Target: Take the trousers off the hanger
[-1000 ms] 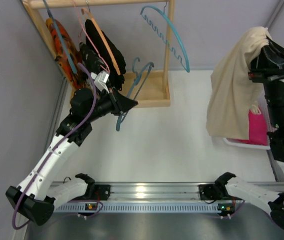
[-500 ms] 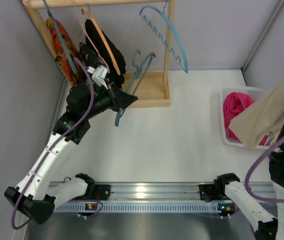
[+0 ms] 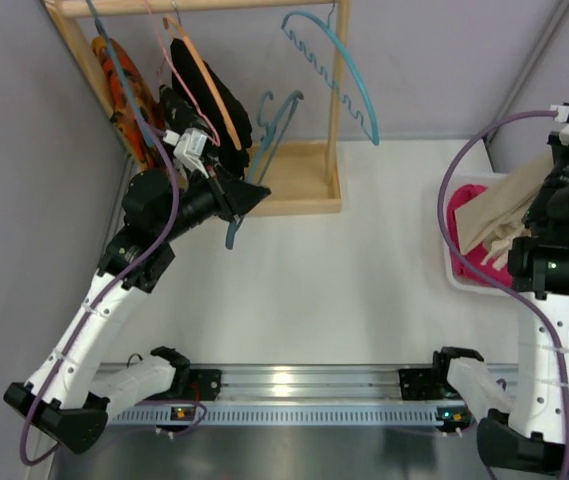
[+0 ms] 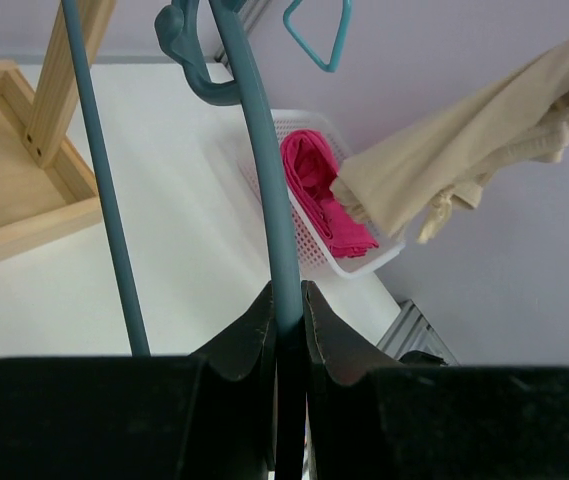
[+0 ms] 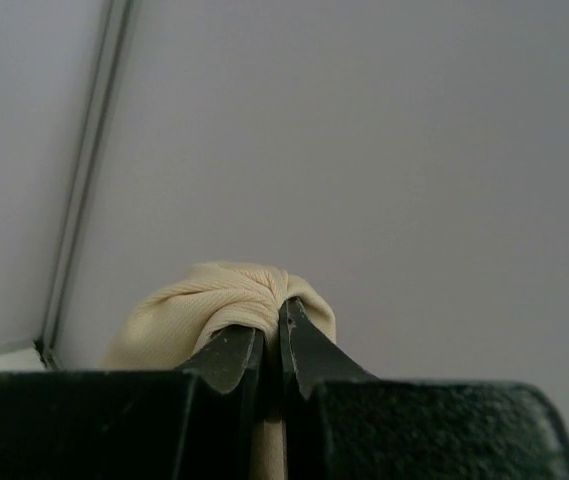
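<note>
The empty teal hanger (image 3: pixel 264 140) hangs in front of the wooden rack, and my left gripper (image 3: pixel 249 200) is shut on its lower bar. In the left wrist view the hanger's rod (image 4: pixel 264 180) runs up from between the closed fingers of the left gripper (image 4: pixel 286 300). The beige trousers (image 3: pixel 499 215) are off the hanger and bunched in my shut right gripper (image 3: pixel 542 190), drooping over the white basket (image 3: pixel 459 275) at the right. Close up, the trousers' cloth (image 5: pixel 214 300) bulges over the tips of the right gripper (image 5: pixel 274 325). From the left wrist the trousers (image 4: pixel 464 150) show above the basket (image 4: pixel 364 265).
The wooden rack (image 3: pixel 304 180) stands at the back left with a light teal hanger (image 3: pixel 339 70), an orange hanger carrying a black garment (image 3: pixel 209 95) and an orange patterned garment (image 3: pixel 124 90). A pink garment (image 3: pixel 464 215) lies in the basket.
My right arm has swung the trousers from up high down and right, over the basket. The left arm has raised the hanger slightly toward the rack.
</note>
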You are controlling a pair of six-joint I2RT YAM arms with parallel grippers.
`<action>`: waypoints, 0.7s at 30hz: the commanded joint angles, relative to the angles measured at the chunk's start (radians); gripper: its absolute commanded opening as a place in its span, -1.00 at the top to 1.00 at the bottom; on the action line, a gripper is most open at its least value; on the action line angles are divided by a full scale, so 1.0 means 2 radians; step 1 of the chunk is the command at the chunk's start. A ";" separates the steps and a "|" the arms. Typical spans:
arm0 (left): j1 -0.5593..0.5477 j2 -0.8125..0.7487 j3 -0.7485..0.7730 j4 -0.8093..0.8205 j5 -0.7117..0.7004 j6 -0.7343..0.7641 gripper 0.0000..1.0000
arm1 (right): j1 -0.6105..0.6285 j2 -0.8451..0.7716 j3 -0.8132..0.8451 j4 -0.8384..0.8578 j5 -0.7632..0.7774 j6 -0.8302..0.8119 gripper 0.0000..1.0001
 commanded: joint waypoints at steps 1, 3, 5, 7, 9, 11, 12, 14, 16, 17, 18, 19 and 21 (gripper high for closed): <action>-0.003 -0.026 0.028 0.028 -0.019 0.027 1.00 | -0.079 0.012 -0.013 0.032 -0.085 0.057 1.00; 0.000 -0.032 0.026 0.026 -0.027 0.026 1.00 | -0.105 0.024 -0.021 0.039 -0.103 0.065 1.00; 0.002 -0.036 0.026 0.026 -0.035 0.023 1.00 | -0.115 0.030 -0.035 0.046 -0.120 0.077 1.00; 0.008 -0.040 0.028 0.026 -0.036 0.020 1.00 | -0.130 0.033 -0.051 0.052 -0.134 0.082 1.00; 0.012 -0.044 0.028 0.026 -0.036 0.013 1.00 | -0.144 0.034 -0.062 0.051 -0.143 0.084 1.00; 0.014 -0.044 0.028 0.026 -0.036 0.005 1.00 | -0.153 0.036 -0.080 0.046 -0.161 0.089 1.00; 0.015 -0.042 0.028 0.026 -0.034 0.004 1.00 | -0.162 0.037 -0.084 0.038 -0.173 0.092 1.00; 0.015 -0.036 0.030 0.026 -0.033 -0.001 1.00 | -0.166 0.040 -0.108 0.031 -0.200 0.101 1.00; 0.015 -0.025 0.033 0.026 -0.031 -0.010 1.00 | -0.166 0.054 -0.123 0.016 -0.226 0.116 1.00; 0.015 -0.022 0.035 0.028 -0.030 -0.014 1.00 | -0.166 0.062 -0.126 0.011 -0.229 0.123 1.00; 0.015 -0.016 0.040 0.027 -0.030 -0.019 1.00 | -0.166 0.084 -0.127 0.004 -0.234 0.132 1.00; 0.015 -0.013 0.042 0.027 -0.027 -0.020 1.00 | -0.166 0.095 -0.132 0.001 -0.234 0.151 1.00; 0.015 0.000 0.054 0.027 -0.026 -0.024 1.00 | -0.167 0.119 -0.141 0.005 -0.242 0.162 1.00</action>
